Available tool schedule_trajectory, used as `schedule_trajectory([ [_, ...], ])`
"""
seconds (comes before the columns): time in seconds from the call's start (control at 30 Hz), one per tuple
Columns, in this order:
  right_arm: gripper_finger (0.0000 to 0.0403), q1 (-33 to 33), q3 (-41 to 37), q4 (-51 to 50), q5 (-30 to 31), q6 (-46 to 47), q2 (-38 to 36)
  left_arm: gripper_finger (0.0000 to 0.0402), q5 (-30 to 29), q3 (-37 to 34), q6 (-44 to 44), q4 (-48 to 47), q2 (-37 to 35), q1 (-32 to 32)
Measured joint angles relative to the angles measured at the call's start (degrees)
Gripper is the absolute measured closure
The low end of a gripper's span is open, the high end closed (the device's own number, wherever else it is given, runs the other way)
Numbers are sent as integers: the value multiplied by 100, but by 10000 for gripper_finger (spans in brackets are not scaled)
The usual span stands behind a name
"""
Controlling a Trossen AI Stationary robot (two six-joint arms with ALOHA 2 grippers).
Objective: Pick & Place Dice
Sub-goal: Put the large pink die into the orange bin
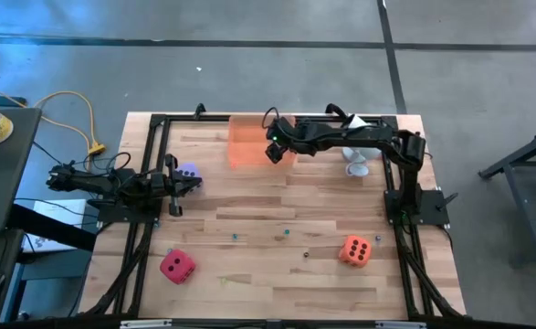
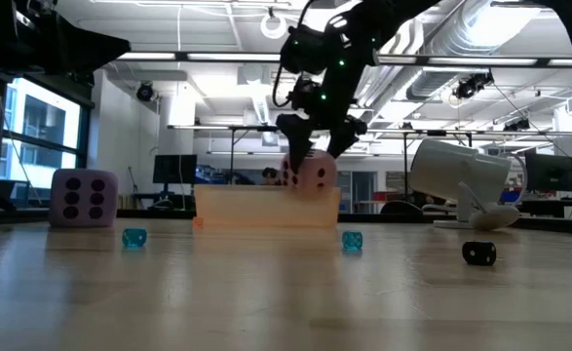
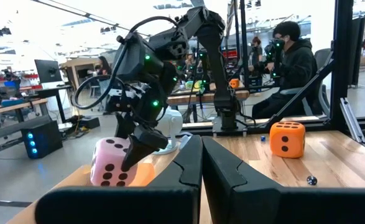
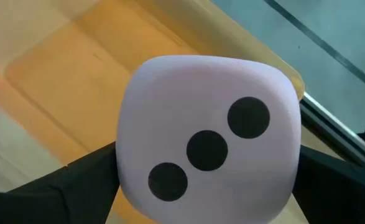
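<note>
Over the orange tray (image 1: 246, 143), pink die (image 4: 207, 146) in right tool (image 4: 207, 186)

Grey concrete floor (image 1: 249, 73) with dark seam lines. Yellow cable (image 1: 80, 114) lying beside the table. White ceiling (image 2: 208, 29) with ducts and strip lights. Window (image 2: 22, 136) on one side. Desks with monitors (image 2: 173, 171). A seated person (image 3: 291, 65) in dark clothing.
</note>
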Motion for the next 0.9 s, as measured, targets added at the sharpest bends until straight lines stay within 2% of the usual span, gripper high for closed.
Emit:
schedule_trajectory([
  [0.2, 4, 127, 0, 2, 436, 649, 0, 401, 0, 1, -503, 1, 0, 0],
  [0.33, 4, 160, 0, 4, 575, 770, 0, 401, 0, 0, -757, 0, 0, 0],
  [0.6, 4, 331, 0, 4, 531, 795, 0, 401, 0, 1, -778, 16, 0, -1],
  [0.77, 4, 556, 0, 4, 536, 1362, 0, 401, 0, 2, -779, 310, -5, -2],
  [0.9, 4, 780, 0, 122, 944, 1578, 17, 401, 1, 2, -778, 313, 0, -1],
])
